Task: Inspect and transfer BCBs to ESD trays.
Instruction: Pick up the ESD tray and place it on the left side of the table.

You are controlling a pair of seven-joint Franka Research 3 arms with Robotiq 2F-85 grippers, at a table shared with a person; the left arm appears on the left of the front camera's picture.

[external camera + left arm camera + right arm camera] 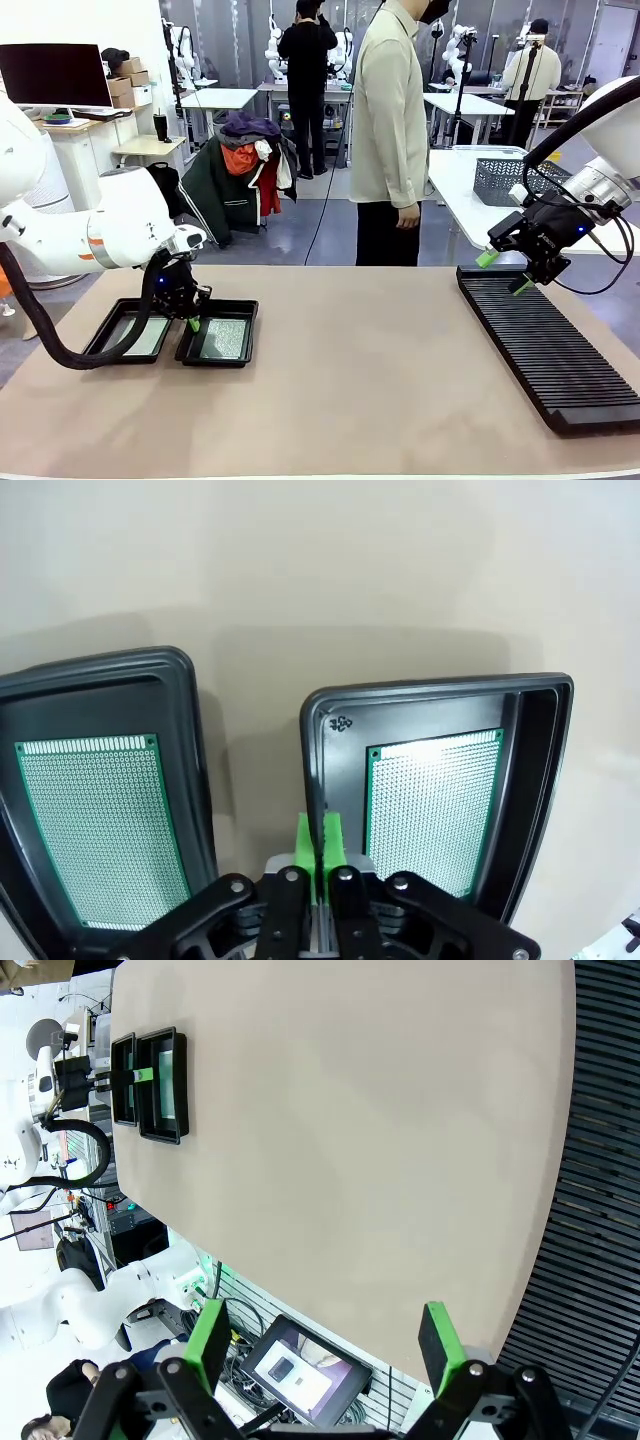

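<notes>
Front view: at lower left you see the left gripper, pads pinching the wall of one tray, over the two ESD trays, each holding one of the BCBs. At right, the right gripper stands wide above the ribbed rack.

Left wrist view: both boards lie flat in their trays; the transfer looks complete.

Right wrist view: wide green pads, nothing between them, frame the bare table.
</notes>
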